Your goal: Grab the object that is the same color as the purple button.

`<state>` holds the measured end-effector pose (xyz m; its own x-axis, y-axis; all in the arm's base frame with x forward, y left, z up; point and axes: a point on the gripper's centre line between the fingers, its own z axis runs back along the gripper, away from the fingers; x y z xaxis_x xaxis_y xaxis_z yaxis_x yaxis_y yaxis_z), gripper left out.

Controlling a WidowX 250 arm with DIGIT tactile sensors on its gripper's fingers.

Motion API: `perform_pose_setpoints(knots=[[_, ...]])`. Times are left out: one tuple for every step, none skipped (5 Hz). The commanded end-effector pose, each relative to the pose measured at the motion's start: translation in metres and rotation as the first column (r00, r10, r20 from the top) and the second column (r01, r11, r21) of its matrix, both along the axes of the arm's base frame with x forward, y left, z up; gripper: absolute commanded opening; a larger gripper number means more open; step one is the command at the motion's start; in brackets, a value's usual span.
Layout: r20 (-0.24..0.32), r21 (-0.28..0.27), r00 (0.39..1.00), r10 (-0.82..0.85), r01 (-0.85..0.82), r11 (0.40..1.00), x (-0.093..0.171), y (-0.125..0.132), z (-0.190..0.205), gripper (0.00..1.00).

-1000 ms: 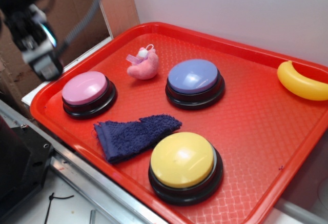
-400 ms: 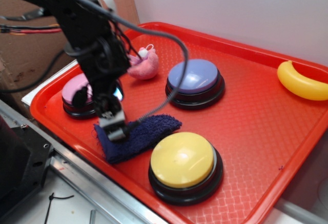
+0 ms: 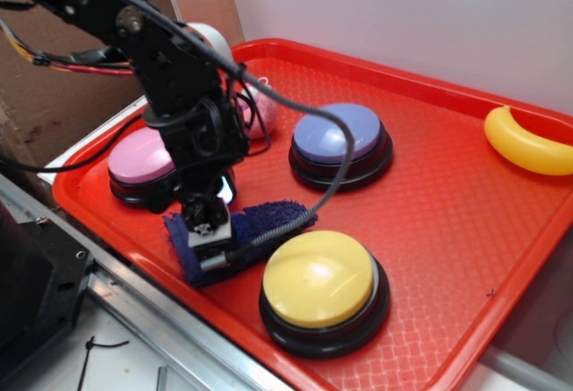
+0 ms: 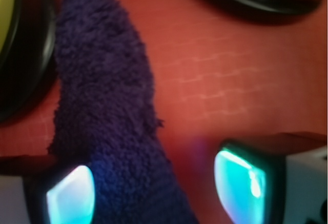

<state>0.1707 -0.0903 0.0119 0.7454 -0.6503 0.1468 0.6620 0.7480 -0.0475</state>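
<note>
The dark navy-purple terry cloth (image 3: 260, 221) lies rumpled on the red tray (image 3: 430, 194), between the pink-domed button and the yellow-domed button. The purple button (image 3: 345, 140), periwinkle dome on a black base, stands behind it. My gripper (image 3: 213, 241) is low over the cloth's left half and open. In the wrist view the cloth (image 4: 102, 111) runs up between my two glowing fingers; the gripper's midpoint (image 4: 154, 190) lies on its right edge. The left pad (image 4: 72, 196) touches the cloth; the right pad (image 4: 238, 185) stands apart over bare tray.
A pink-domed button (image 3: 143, 160) stands left, partly behind my arm. A yellow-domed button (image 3: 320, 285) stands right of the cloth, close to it. A pink plush toy (image 3: 260, 109) is partly hidden behind the arm. A yellow banana (image 3: 528, 145) lies at the tray's far right.
My arm swung in from the upper left and came down over the cloth. In the last half second the gripper moved slightly right and lower onto it.
</note>
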Motion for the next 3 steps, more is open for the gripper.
perform_pose_setpoints(knots=[[0.053, -0.026, 0.998, -0.025, 0.027, 0.999, 0.0045, -0.0060, 0.0055, 0.00], [0.053, -0.025, 0.998, -0.017, 0.018, 1.000, 0.0039, -0.0052, 0.0067, 0.00], [0.036, -0.008, 0.999, 0.008, -0.008, 1.000, 0.0036, -0.0044, 0.0082, 0.00]])
